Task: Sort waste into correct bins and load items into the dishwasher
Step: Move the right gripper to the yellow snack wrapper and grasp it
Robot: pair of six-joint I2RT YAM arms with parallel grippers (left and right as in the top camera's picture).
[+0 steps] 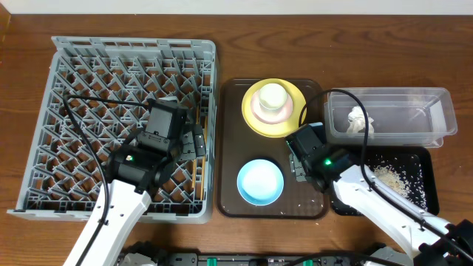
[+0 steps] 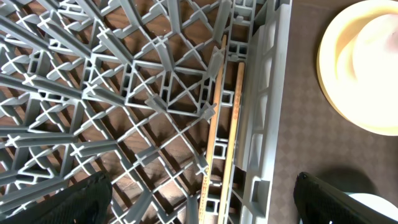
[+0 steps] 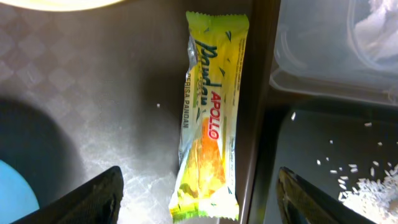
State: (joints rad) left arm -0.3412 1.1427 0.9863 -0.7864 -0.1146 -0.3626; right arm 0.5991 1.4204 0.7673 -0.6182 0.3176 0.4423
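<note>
The snack wrapper (image 3: 208, 118) lies flat on the brown tray (image 1: 233, 148) beside its right rim. My right gripper (image 3: 199, 202) hangs open over the wrapper's lower end, one finger above the tray and the other above the black bin (image 1: 425, 170). Two chopsticks (image 2: 235, 118) lie in the grey dishwasher rack (image 1: 74, 89) along its right wall. My left gripper (image 2: 205, 205) stands open and empty above them. On the tray sit the yellow plate (image 1: 255, 118), carrying the small bowl and cup (image 1: 272, 96), and the blue bowl (image 1: 260, 181).
The clear bin (image 1: 436, 118) at the back right holds the white tissue (image 1: 358, 122). Crumbly food scraps (image 1: 392, 177) lie in the black bin in front of it. The tray's raised rim runs between the wrapper and the bins.
</note>
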